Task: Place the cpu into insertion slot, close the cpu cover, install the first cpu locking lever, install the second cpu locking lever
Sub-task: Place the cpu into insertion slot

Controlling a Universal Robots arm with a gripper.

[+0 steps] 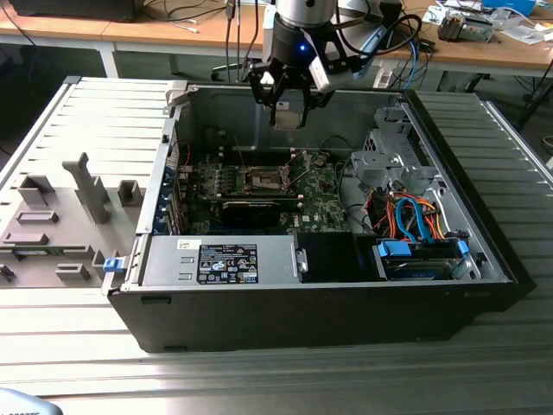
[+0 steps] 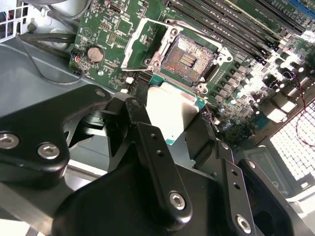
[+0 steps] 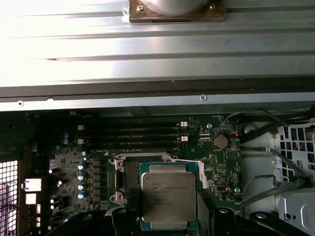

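My gripper (image 1: 286,111) hangs above the open computer case, over the back part of the green motherboard (image 1: 324,194). It is shut on the cpu (image 3: 169,196), a flat square chip with a silver-grey top and a green edge, held between the two black fingers (image 2: 150,147) in both wrist views. The cpu (image 2: 172,115) hovers well above the insertion slot (image 2: 189,56), whose dark contact field lies bare. The cpu cover (image 2: 137,45), a thin silver frame, stands swung open beside the slot. In the exterior view the insertion slot (image 1: 266,179) sits well below the gripper.
The case walls (image 1: 346,112) ring the board. A power supply (image 1: 220,259) lies at the front, and a drive cage with orange and blue cables (image 1: 415,220) is on the exterior view's right. Memory slots (image 3: 142,132) and a coin cell (image 3: 220,142) flank the slot. Grey fixtures (image 1: 52,220) stand outside.
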